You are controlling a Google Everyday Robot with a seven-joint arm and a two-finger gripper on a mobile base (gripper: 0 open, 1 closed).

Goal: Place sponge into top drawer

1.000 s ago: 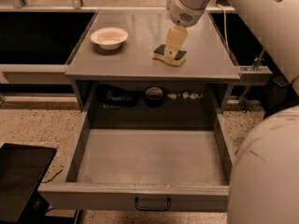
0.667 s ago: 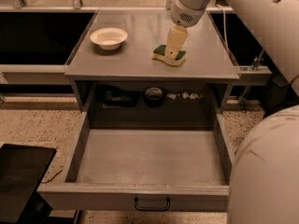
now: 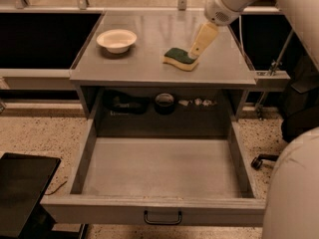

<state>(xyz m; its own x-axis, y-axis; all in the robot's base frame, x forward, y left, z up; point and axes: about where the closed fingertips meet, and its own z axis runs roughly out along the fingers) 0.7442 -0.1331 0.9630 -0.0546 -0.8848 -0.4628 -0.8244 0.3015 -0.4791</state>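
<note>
Sponge (image 3: 179, 59) lies on tabletop (image 3: 149, 34); contact with the jaws or grip impossible to tell.

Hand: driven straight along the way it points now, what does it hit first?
The sponge: the hand angles down at one end of it on the tabletop, though depth is unclear, so whether it touches can't be told.

The cream gripper (image 3: 195, 53) hovers near the yellow-and-green sponge (image 3: 178, 59); bowl (image 3: 116, 40) white, top drawer (image 3: 99, 210) grey.
</note>
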